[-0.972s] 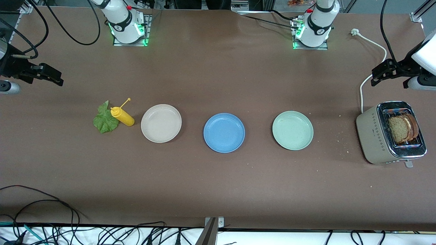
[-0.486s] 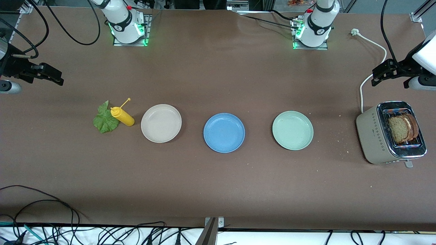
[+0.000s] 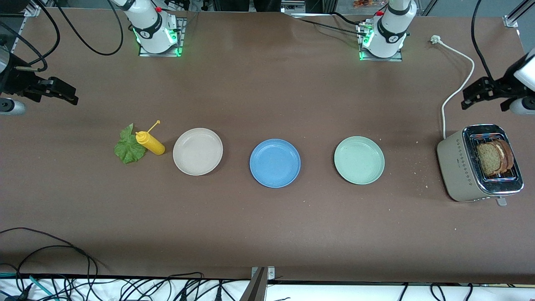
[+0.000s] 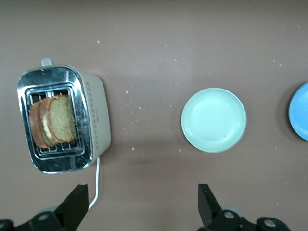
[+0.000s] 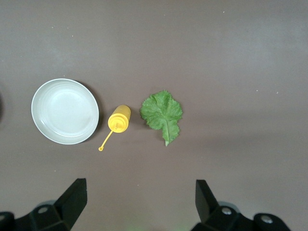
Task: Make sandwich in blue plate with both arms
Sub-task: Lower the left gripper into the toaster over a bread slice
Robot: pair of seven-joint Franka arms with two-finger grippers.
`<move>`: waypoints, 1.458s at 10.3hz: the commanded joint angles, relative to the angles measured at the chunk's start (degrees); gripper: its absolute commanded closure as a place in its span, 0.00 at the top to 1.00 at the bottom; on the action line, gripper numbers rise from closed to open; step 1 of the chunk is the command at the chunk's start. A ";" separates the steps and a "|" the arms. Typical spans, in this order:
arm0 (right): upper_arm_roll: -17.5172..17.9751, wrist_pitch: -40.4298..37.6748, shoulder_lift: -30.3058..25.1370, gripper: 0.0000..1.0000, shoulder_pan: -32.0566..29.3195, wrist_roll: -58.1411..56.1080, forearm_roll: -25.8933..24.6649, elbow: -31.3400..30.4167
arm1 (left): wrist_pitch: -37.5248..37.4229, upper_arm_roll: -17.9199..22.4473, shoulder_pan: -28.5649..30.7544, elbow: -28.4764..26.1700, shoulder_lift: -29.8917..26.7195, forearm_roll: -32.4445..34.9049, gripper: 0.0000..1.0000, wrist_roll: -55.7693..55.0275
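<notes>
1. Well, nothing is built yet — the blue plate (image 3: 275, 163) sits bare at mid-table, between the beige plate (image 3: 197, 151) and the pale green plate (image 3: 359, 160).
2. The bread slices (image 3: 494, 157) stand on edge in the toaster (image 3: 476, 164) at the left arm's end of the table, with the slot's long axis running toward and away from the front camera.
3. The left gripper (image 4: 140, 207) hangs with its fingers spread wide, above the table just beside the toaster, on the side away from the front camera. It is clearly the nearer arm for the bread.
4. The lettuce leaf (image 5: 162, 114) lies flat beside the yellow squeeze bottle (image 5: 119, 119) at the right arm's end.
5. The right gripper (image 5: 139, 204) is also spread wide and empty, over bare table by the leaf — my guess is bread goes first.
</notes>
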 commanded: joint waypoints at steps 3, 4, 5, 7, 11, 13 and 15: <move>0.11 -1.53 -0.14 1.00 0.02 0.07 0.21 1.15 | 4.86 -0.26 4.53 0.23 9.49 5.84 1.00 0.02; 0.11 -1.53 -0.14 1.00 0.02 0.07 0.21 1.15 | 6.17 -0.09 7.06 0.23 10.47 5.49 1.00 0.62; 0.11 -1.53 -0.14 1.00 0.02 0.07 0.21 1.15 | 9.92 -0.26 9.18 0.23 12.05 5.58 1.00 0.71; 0.11 -1.53 -0.14 1.00 0.02 0.07 0.21 1.15 | 13.73 -0.18 11.47 0.23 15.48 5.75 1.00 2.46; 0.11 -1.44 -0.14 1.00 0.02 0.07 0.21 1.15 | 14.62 -0.18 13.84 2.08 21.72 5.49 1.00 3.62; 0.11 -1.53 -0.14 1.00 0.02 0.07 0.21 1.15 | 14.71 -0.18 14.47 2.16 23.05 5.66 1.00 3.70; 0.11 -1.53 -0.14 1.00 0.02 0.07 0.21 1.15 | 14.79 -0.18 14.99 2.16 23.66 5.93 1.00 3.70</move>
